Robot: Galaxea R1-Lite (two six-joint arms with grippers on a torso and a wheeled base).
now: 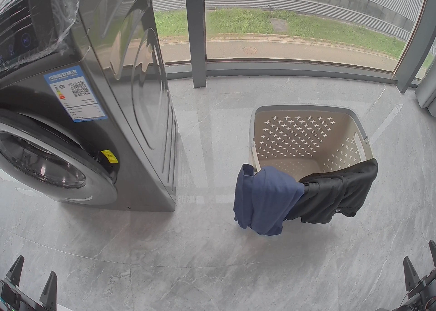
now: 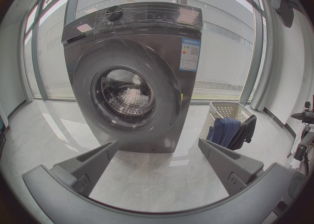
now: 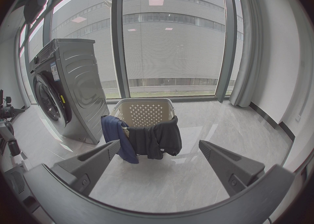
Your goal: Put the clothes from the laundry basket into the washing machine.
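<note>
A glass-walled room serving as laundry corner: tall windows [image 3: 173, 38], polished stone floor [image 1: 204, 262], washing machine [image 1: 131, 112], laundry basket [image 1: 299, 109].

Floor gap [image 1: 206, 157] between washing machine [image 1: 104, 112] and laundry basket [image 1: 300, 108]

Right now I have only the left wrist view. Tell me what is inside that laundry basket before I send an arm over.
Observer: In the head view, what shows of the inside of the laundry basket is bare. The blue garment and the black garment both hang over its near rim.
Operator: Report the right tool.
Observer: The right tool is open and empty, facing the basket and well apart from it.
Operator: Give me the black garment's spread.
Observer: It runs along the near rim to the corner on the robot's right, and the blue one laps over its other end.
</note>
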